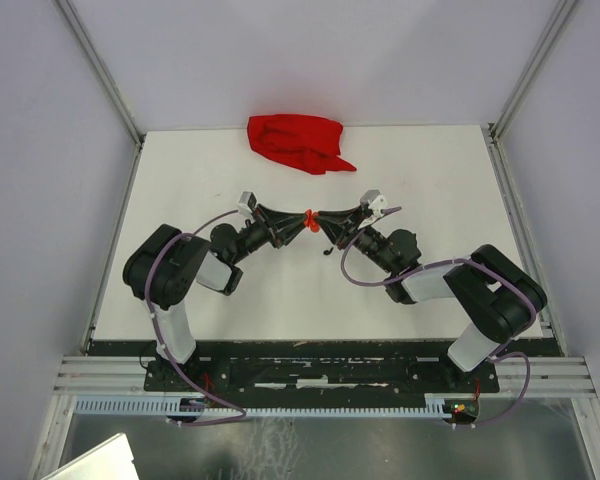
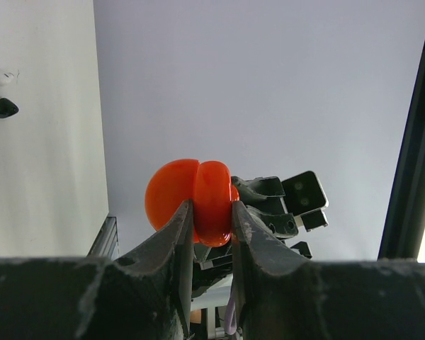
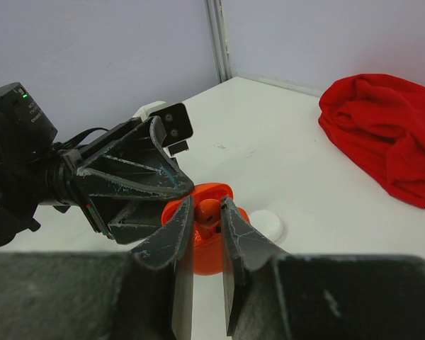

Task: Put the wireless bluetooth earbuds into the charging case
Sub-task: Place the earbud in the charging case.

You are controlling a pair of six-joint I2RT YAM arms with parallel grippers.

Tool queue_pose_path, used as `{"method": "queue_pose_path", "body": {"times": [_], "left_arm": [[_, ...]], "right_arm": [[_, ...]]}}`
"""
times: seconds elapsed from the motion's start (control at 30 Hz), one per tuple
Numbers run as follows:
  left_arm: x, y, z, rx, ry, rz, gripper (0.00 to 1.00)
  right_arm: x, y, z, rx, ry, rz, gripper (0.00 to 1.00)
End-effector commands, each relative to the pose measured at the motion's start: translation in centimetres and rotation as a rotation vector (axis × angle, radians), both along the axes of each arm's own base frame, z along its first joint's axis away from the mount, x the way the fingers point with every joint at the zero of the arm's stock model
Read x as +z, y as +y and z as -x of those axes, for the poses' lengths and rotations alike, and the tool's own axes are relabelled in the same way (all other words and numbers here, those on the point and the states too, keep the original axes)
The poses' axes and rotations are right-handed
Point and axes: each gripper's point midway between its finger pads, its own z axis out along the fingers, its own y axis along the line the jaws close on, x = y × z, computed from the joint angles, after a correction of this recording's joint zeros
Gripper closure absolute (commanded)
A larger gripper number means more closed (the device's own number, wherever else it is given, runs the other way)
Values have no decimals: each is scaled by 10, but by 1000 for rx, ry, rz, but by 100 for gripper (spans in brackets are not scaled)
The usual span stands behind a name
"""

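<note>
While the left gripper [image 2: 211, 212] clamps the red case [image 2: 171, 195], the right gripper [image 3: 207, 205] pinches a red earbud [image 3: 210, 210] in; white earbud [image 2: 1, 74] and black earbud [image 2: 3, 108] lie loose.

Cloth [image 1: 295, 142] behind the charging case [image 1: 308, 217]

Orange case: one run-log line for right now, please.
left hand: shut on orange case | right hand: shut on red earbud, at case | case: open

I'm working in a lab test cell: white tabletop [image 1: 450, 180] boxed in by plain pale panels [image 1: 40, 150] on aluminium posts [image 1: 100, 70], both arms [image 1: 170, 270] bolted to a black base plate [image 1: 320, 375].
</note>
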Motion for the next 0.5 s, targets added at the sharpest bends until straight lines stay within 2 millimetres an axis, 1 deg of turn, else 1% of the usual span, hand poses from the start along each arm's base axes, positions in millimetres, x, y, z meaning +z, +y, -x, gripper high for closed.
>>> {"method": "queue_pose_path", "body": {"times": [0.0, 0.1, 0.17, 0.2, 0.3, 0.4, 0.47], "left_arm": [[64, 6, 16, -12, -218, 127, 97], [67, 7, 15, -4, -221, 134, 97], [69, 6, 14, -4, -225, 137, 97], [69, 6, 13, -4, -226, 139, 97], [69, 6, 12, -3, -225, 138, 97], [63, 5, 9, 0, -216, 129, 97], [58, 4, 8, 0, -210, 121, 97]], "right_arm": [[12, -1, 4, 5, -45, -28, 98], [10, 0, 5, 9, -41, -24, 98], [10, -1, 5, 8, -37, -25, 93], [10, -1, 6, 9, -35, -26, 87], [13, -2, 9, 18, -32, -38, 74], [24, -4, 13, 23, -48, -59, 63], [34, -7, 15, 14, -58, -79, 54]]}}
